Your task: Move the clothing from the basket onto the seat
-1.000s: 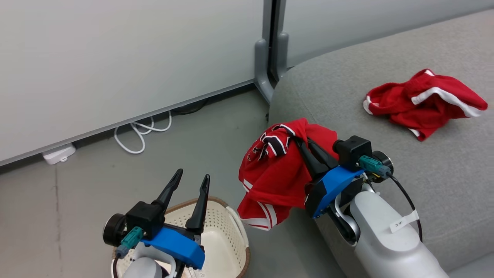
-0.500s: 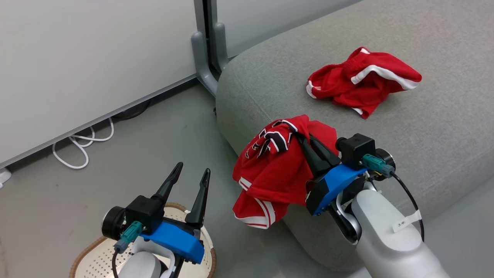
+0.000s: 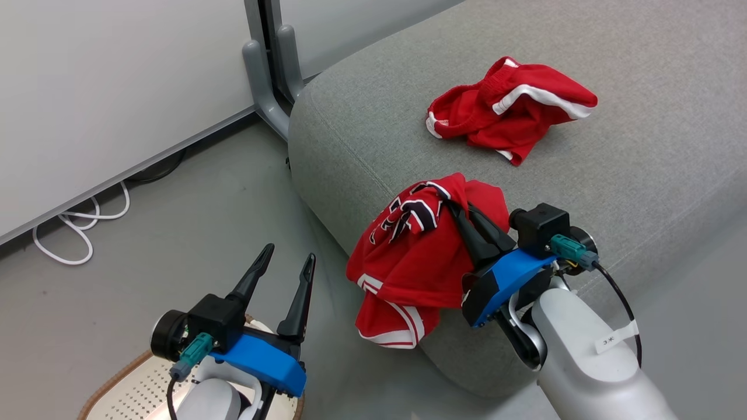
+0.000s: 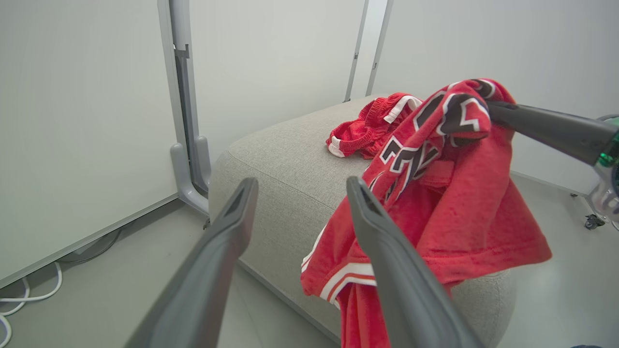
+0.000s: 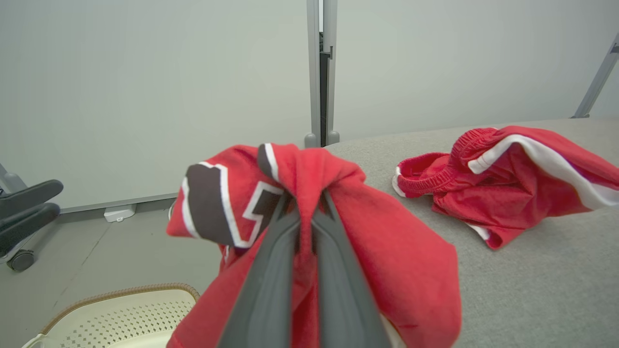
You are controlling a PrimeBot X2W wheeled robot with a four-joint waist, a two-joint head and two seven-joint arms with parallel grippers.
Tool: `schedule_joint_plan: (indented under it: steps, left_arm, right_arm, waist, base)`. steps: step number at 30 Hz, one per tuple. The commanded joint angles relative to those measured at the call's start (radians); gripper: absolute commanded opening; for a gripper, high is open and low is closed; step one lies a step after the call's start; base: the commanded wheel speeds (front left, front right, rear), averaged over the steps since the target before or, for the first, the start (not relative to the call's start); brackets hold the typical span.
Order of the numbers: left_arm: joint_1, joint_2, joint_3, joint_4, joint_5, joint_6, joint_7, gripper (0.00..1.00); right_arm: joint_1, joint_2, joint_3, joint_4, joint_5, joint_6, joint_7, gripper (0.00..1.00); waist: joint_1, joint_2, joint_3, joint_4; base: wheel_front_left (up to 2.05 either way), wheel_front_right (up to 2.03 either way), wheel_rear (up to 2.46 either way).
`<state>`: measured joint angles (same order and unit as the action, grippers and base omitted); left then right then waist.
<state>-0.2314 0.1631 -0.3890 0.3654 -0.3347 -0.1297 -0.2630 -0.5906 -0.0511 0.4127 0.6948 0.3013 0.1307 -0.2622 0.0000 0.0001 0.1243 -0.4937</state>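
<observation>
My right gripper (image 3: 452, 205) is shut on a red jersey (image 3: 417, 262) with black-and-white lettering; the cloth hangs over the near corner of the grey seat (image 3: 642, 163). The right wrist view has the fingers pinching a fold of that jersey (image 5: 387, 270). Red shorts (image 3: 508, 108) with white stripes lie crumpled farther back on the seat (image 5: 532, 280), also seen as shorts (image 5: 508, 179). My left gripper (image 3: 289, 261) stands open and empty above the cream basket (image 3: 125, 388) at the lower left. The basket's rim (image 5: 125, 292) shows beside the jersey. The left wrist view looks past its open gripper (image 4: 300, 186) to the jersey (image 4: 454, 193).
A grey partition wall with a metal post foot (image 3: 265, 87) stands left of the seat. White cables (image 3: 81, 224) lie on the floor by the wall. A dark chair base with a caster (image 5: 22, 217) is at the far left in the right wrist view.
The head camera has turned right, so the seat and shorts slide left in view and the basket slips toward the bottom left corner. Both grippers keep their poses; the right one still holds the jersey.
</observation>
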Motion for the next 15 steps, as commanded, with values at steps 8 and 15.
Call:
schedule_joint_plan:
  steps: [8, 15]
  left_arm:
    - [-0.028, 0.017, -0.003, -0.012, 0.006, 0.000, -0.003, 1.00]
    - [-0.065, 0.045, -0.011, -0.041, 0.022, 0.000, -0.003, 1.00]
  right_arm:
    - [-0.051, 0.001, -0.030, 0.001, 0.017, 0.000, -0.003, 0.00]
    - [-0.239, -0.009, -0.142, 0.059, -0.004, 0.000, 0.019, 0.00]
  waist:
    - [0.0000, -0.0001, 0.029, 0.005]
    - [0.0000, -0.0001, 0.107, 0.016]
  base:
    - [0.00, 0.00, 0.00]
    - [0.00, 0.00, 0.00]
